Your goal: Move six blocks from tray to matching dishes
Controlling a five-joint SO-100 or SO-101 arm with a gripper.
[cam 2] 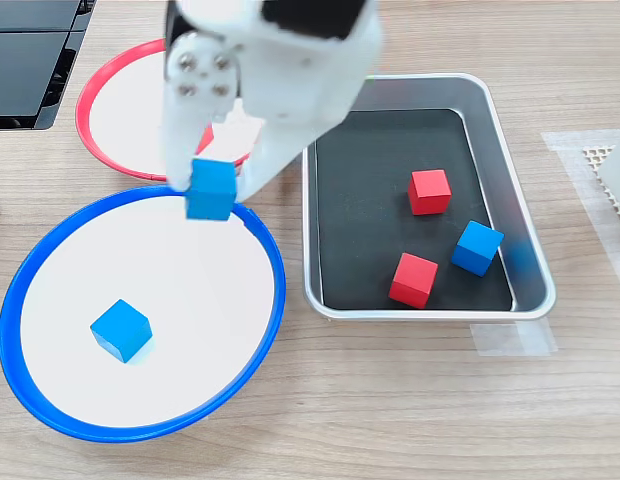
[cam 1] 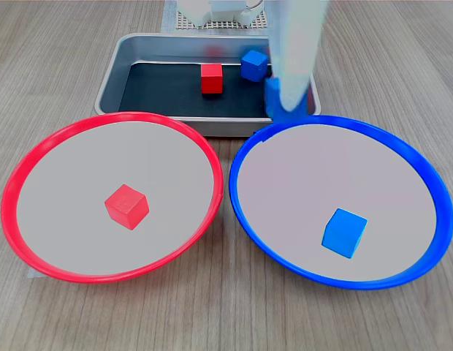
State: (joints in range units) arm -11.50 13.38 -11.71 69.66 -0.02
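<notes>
Second exterior view shows the gripper (cam 2: 212, 190) clamped on a blue block (cam 2: 211, 189), held in the air over the far rim of the blue-rimmed dish (cam 2: 273, 300), where another blue cube (cam 2: 121, 330) already lies. Two red blocks and one blue sit in the tray (cam 2: 530, 270). The carry step looks nearly done; next, the fingers need to part over the dish's pale centre.

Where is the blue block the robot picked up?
In the second exterior view, the held blue block hangs in the end effector above the blue-rimmed dish's far rim, just left of the tray.
</notes>
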